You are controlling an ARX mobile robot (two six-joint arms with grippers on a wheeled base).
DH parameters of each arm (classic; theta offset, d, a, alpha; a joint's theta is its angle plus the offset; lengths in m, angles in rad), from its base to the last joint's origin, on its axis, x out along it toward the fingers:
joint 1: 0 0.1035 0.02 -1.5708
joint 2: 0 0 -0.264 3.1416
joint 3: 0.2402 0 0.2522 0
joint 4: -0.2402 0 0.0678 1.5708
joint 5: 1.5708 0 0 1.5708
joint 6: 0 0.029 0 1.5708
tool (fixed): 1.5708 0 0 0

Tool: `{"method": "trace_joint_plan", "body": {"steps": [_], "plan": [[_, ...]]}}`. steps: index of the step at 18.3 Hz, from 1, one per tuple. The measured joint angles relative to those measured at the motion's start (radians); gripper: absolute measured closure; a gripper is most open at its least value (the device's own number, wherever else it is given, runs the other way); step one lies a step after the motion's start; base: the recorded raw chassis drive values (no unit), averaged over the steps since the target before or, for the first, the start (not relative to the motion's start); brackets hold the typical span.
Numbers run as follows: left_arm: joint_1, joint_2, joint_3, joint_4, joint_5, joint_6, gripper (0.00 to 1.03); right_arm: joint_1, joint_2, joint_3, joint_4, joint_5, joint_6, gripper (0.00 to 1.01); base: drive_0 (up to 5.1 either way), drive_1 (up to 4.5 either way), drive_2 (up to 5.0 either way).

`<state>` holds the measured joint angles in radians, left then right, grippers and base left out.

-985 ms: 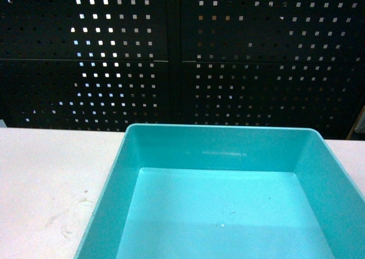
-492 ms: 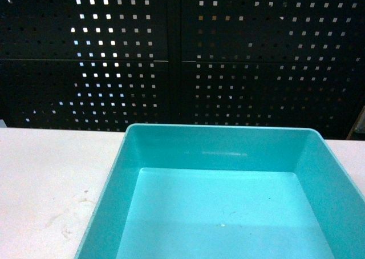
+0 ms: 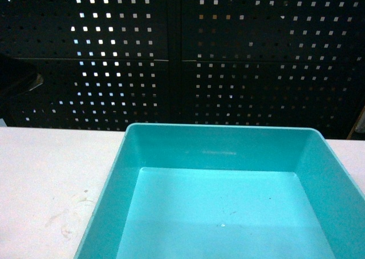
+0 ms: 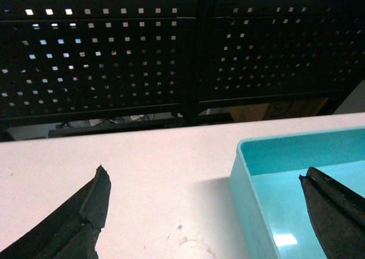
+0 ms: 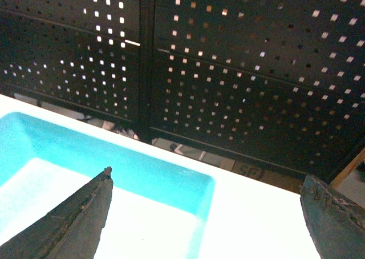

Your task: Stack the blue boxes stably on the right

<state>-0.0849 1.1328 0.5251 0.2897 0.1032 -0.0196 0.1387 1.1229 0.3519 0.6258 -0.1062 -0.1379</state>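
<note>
The turquoise tub [image 3: 228, 202] sits on the white desk [image 3: 45, 179] between both claws, each spread wide and empty: the left claw [image 4: 205, 213] straddles its left wall, the right claw [image 5: 205, 213] its far-right corner.

Left gripper [image 4: 205, 213]: two black fingers, pointy tips, rough bumpy edges, one at 7 o'clock, one at 4 o'clock. Right gripper [image 5: 208, 213]: same dark grey-black pointy fingers, scratchy-looking sides.
</note>
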Motion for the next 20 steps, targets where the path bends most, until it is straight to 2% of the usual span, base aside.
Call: {"method": "trace_joint_plan", "body": {"steps": [2, 6, 12, 18, 19, 20], "plan": [[-0.023, 0.094, 0.118, -0.056, -0.006, 0.002, 0.05, 0.006, 0.095, 0.083, -0.051, -0.002, -0.017, 0.03, 0.0, 0.0, 0.0], [-0.079, 0.222, 0.264, -0.172, -0.015, 0.0, 0.05, 0.006, 0.22, 0.192, -0.076, -0.003, -0.04, 0.03, 0.0, 0.0, 0.0], [-0.156, 0.336, 0.311, -0.24, -0.061, -0.019, 0.05, 0.005, 0.337, 0.225, -0.071, 0.005, -0.055, 0.03, 0.0, 0.0, 0.0], [-0.216, 0.469, 0.321, -0.255, -0.121, -0.077, 0.05, -0.003, 0.452, 0.243, -0.036, 0.0, -0.079, 0.03, 0.0, 0.0, 0.0], [-0.23, 0.513, 0.333, -0.268, -0.154, -0.099, 0.05, -0.016, 0.503, 0.243, -0.011, 0.0, -0.093, 0.03, 0.0, 0.0, 0.0], [-0.237, 0.571, 0.361, -0.274, -0.154, -0.124, 0.05, -0.024, 0.554, 0.241, 0.018, -0.002, -0.106, 0.03, 0.0, 0.0, 0.0]]}}
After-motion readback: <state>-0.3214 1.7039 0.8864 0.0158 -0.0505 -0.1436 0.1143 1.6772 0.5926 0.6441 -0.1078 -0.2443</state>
